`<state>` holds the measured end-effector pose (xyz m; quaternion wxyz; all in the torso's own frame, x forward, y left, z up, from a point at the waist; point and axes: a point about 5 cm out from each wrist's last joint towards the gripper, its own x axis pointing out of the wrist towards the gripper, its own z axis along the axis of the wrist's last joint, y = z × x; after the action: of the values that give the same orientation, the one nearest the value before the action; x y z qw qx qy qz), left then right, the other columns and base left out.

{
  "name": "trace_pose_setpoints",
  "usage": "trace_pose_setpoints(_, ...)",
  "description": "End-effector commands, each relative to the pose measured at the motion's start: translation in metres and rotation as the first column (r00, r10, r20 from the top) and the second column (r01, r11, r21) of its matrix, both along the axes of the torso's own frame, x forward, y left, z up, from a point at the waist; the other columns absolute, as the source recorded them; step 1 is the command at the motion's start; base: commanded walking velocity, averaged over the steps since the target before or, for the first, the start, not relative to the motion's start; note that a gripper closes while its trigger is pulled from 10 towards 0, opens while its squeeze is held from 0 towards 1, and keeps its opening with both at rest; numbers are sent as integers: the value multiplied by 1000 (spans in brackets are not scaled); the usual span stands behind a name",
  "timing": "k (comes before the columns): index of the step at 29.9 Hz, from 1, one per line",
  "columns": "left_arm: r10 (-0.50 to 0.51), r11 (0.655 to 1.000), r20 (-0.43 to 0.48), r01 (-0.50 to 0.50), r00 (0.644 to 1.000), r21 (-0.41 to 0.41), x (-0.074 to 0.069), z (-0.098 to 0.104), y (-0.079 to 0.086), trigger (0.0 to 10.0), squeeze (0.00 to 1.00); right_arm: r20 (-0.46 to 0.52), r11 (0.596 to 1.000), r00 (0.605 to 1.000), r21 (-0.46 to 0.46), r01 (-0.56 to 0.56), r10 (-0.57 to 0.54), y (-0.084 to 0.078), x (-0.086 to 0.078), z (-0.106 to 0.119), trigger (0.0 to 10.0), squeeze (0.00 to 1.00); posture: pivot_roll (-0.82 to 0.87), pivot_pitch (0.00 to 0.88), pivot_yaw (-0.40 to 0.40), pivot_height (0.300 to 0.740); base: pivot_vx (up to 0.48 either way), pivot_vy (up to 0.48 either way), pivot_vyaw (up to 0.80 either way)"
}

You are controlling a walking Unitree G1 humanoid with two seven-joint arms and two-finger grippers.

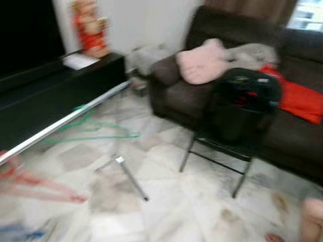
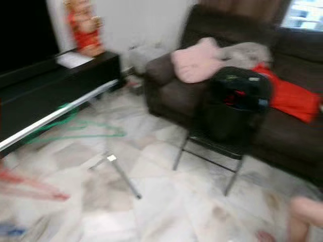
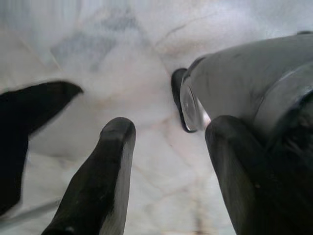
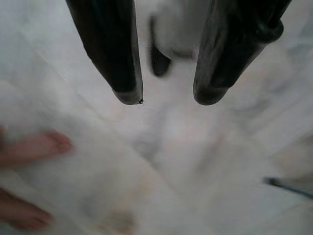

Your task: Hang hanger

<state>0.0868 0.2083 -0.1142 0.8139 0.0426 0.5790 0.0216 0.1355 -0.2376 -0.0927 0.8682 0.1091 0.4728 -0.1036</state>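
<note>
Blurred view: green hanger hanging from silver rail; both grippers spread, holding nothing

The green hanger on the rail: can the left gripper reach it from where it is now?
Probably not yet. The green hanger hangs well ahead on the rail, while the left gripper points at bare floor, fingers apart.

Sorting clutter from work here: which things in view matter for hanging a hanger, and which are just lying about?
For the job:
green hanger on the rail
red hanger on the rail
silver rail
left gripper, open
right gripper, open

Just lying about:
sofa
pink cushion
black bag on a folding chair
figurine
person's feet
</note>
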Motion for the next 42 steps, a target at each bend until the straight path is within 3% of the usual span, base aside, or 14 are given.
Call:
trace_pose_setpoints(1, -15, 998, 97, 21, 995, -65, 26, 4, -19, 10000, 0, -6, 1000, 1000, 3, 16, -16, -1, -1, -1, 10000, 0, 26, 0, -53, 740, 296, 0, -756)
trace_pose_setpoints(12, -16, 998, 96, 22, 995, -66, 27, 4, -19, 10000, 0, -10, 1000, 1000, -2, 7, -7, -1, -1, 0, 10000, 0, 25, 0, -53, 740, 299, 0, -746)
trace_pose_setpoints(25, -27, 998, 98, 32, 995, -56, 27, 5, -18, 10000, 0, 0, 1000, 1000, 0, 18, -18, 0, 0, 0, 10000, 0, 25, 0, -48, 740, 297, 0, 0)
trace_pose_setpoints(27, -34, 998, 115, 40, 993, -44, 29, 6, -17, 10000, 0, 0, 1000, 1000, 0, 19, -19, 0, 0, 0, 10000, 0, 25, 0, -47, 740, 0, 0, 0)
trace_pose_setpoints(32, 52, 998, 191, -42, 980, -56, 33, 8, -17, 10000, 0, 2, 1000, 1000, 0, 21, -21, 0, 0, 0, 10000, 0, 35, 0, -53, 740, 0, 0, 0)
trace_pose_setpoints(33, 60, 997, 249, -47, 967, -58, 38, 11, -17, 10000, 0, 2, 1000, 1000, -2, 12, -12, -1, 1, 0, 10000, 0, 45, 0, -57, 740, 0, 0, 0)
trace_pose_setpoints(38, 41, 999, 294, -30, 955, -40, 42, 14, -17, 10000, 0, 6, 1000, 1000, -2, 9, -9, -1, 2, 1, 10000, 0, 44, 0, -56, 740, 0, 0, 0)
trace_pose_setpoints(40, 4, 1000, 509, 2, 861, -13, 102, 48, 10, 10000, 0, 9, 1000, 1000, -3, 14, -14, -1, 2, 1, 10000, 0, 31, 0, -54, 740, 0, 0, 0)
trace_pose_setpoints(42, -29, 1000, 611, 30, 791, 9, 129, 69, 20, 10000, 0, 10, 1000, 1000, -4, 18, -18, -2, 2, 1, 10000, 0, 36, 0, -57, 740, 0, 0, 0)
